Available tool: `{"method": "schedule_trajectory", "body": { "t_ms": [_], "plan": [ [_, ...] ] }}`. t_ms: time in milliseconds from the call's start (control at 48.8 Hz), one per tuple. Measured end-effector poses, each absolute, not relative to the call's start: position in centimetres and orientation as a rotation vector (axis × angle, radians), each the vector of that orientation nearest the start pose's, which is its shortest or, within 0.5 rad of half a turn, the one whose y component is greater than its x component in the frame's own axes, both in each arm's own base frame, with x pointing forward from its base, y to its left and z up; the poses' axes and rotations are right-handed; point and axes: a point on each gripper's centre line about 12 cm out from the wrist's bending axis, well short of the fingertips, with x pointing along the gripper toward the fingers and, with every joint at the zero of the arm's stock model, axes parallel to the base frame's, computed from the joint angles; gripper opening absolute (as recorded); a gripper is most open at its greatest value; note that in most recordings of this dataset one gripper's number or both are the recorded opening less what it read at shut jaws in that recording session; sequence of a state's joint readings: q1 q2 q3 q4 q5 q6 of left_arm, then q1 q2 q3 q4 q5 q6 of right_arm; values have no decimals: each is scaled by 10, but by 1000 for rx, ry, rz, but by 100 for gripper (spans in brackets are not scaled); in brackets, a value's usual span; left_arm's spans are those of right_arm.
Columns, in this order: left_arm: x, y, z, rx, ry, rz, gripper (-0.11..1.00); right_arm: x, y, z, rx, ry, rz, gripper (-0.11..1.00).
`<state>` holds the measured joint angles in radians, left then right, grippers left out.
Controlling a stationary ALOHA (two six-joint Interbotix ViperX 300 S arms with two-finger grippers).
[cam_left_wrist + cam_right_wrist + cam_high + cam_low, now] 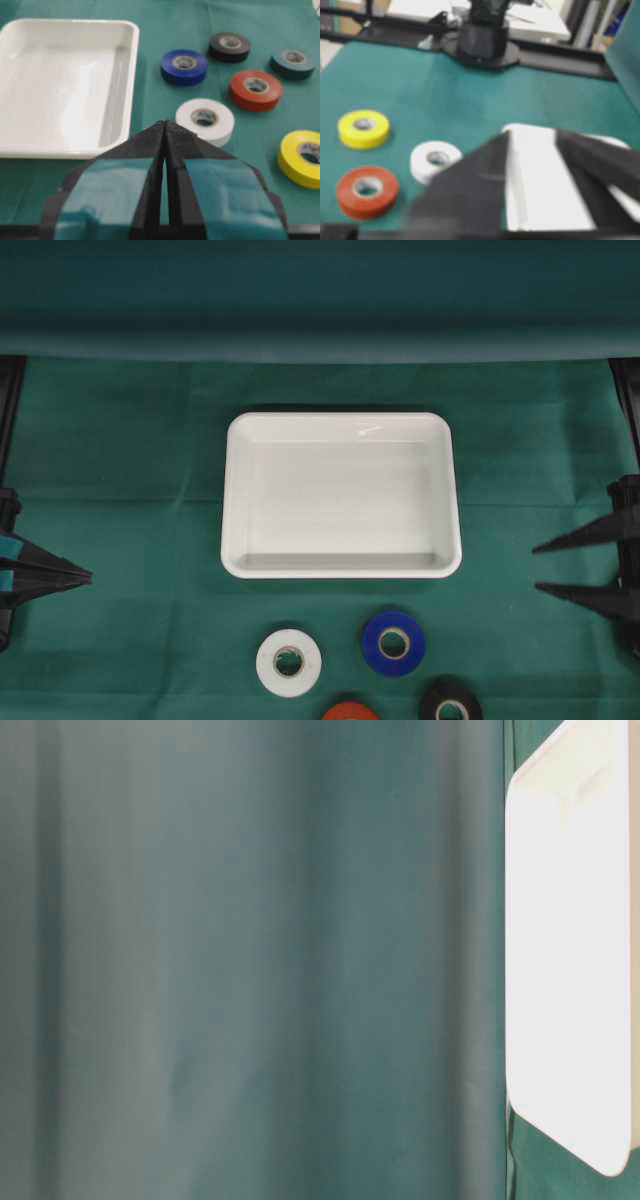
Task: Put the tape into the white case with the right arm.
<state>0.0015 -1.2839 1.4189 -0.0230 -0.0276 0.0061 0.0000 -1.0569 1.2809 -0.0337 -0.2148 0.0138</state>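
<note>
The white case (232, 495) lies empty in the middle of the green cloth; it also shows in the left wrist view (132, 75) and between my right fingers (540, 185). Several tape rolls lie in front of it: white (288, 662), blue (393, 643), red (350, 711) and black (451, 703). My right gripper (536, 568) hangs at the right edge, open and empty, well away from the rolls. At the left edge my left gripper (88, 578) is shut on nothing, its tips (165, 122) meeting in a point.
The left wrist view adds a dark green roll (293, 62) and a yellow roll (302, 157) beyond the red one (255, 90). A green curtain (320, 300) hangs behind the table. The left arm's base (482, 45) stands at the far end.
</note>
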Motion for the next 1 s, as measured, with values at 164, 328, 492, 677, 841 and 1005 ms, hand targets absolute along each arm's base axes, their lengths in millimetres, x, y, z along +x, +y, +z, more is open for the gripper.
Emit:
{"method": "schedule_trajectory", "body": {
  "t_ms": [164,328,492,677,841,1005],
  "plan": [
    [137,0,210,-23,94,3,0,178,1,258,-27,6,7,68],
    [135,0,202,-31,156,4,0,178,1,257,-28,18,7,67],
    [135,0,198,-39,192,6,0,178,1,245,-29,117,7,66],
    [135,1,197,-37,196,8,0,176,0,224,-30,288,5,66],
    [135,1,198,-38,193,9,0,173,0,214,-32,377,3,66],
    [135,1,197,-41,196,10,0,172,0,214,-32,385,4,66]
  ]
}}
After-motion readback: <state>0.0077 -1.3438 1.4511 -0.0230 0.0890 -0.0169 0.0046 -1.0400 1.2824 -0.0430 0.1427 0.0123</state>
